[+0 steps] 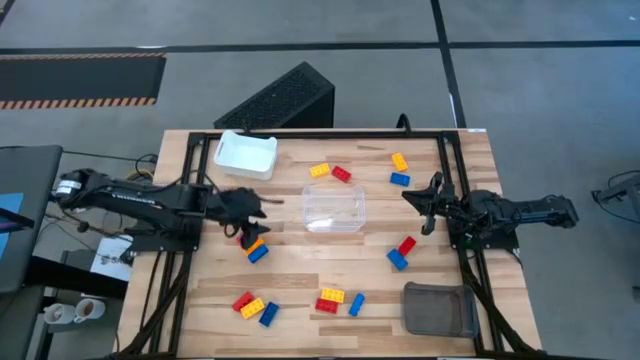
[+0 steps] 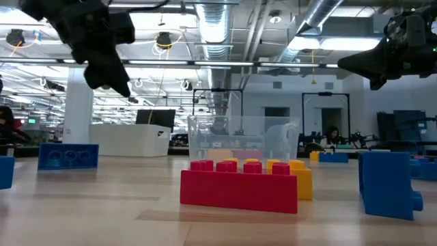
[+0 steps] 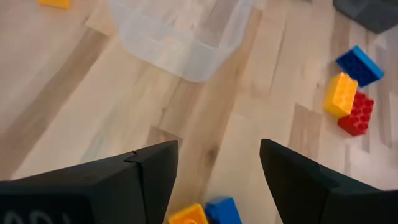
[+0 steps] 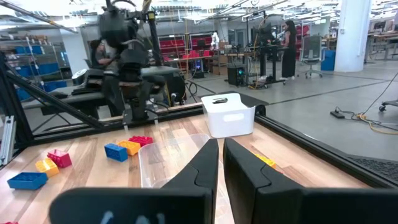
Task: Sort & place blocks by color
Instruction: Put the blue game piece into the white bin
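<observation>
Sorting at an early stage. The blocts lie scattered over the table [image 1: 300, 300] in mixed-colour clusters: yellow and red [image 1: 330, 172] beyond the clear tray [image 1: 334, 209], yellow and blue [image 1: 399, 168] toward the right, red and blue [image 1: 402, 252] nearer, and further groups [image 1: 338, 299] along the near side. The clear tray, white tray [image 1: 245, 155] and grey tray [image 1: 438, 308] appear empty, so nearly all placing remains. The left gripper [image 1: 245, 232] hangs with fingers spread, holding nothing, above an orange and blue pair [image 1: 256, 249]. The right gripper [image 1: 425, 205], fingers closed and empty, waits near the right edge. Bare wood between the clusters leaves room to approach; the clear tray's wall stands well to the right of the left gripper.
</observation>
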Action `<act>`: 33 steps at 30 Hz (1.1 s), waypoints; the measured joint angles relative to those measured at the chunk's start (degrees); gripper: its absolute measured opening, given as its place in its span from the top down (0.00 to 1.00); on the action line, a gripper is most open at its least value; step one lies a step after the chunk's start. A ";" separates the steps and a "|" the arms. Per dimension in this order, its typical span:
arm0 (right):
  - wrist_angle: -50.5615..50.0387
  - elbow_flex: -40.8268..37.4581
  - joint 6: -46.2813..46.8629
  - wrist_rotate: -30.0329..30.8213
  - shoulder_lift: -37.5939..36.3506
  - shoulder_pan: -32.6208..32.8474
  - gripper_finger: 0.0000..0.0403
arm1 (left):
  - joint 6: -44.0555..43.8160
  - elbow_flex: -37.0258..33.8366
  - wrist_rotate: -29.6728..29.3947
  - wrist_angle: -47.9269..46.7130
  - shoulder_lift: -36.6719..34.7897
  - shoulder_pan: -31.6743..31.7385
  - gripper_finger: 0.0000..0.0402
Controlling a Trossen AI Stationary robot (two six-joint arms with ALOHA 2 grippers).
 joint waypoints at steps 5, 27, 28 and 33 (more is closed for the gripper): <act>0.01 0.00 0.02 0.00 0.01 0.01 0.87 | -9.03 -0.31 -6.89 0.22 1.36 -11.34 0.48; 0.01 0.00 0.01 0.00 0.00 0.02 0.87 | -26.56 -0.42 -10.71 2.73 25.97 -23.50 0.41; 0.00 0.00 0.01 0.00 0.00 0.01 0.87 | -26.85 -0.42 -10.51 3.08 26.28 -23.52 0.41; 0.01 0.00 0.01 0.00 0.00 0.01 0.87 | -27.15 -0.42 -10.84 3.26 26.31 -23.86 0.45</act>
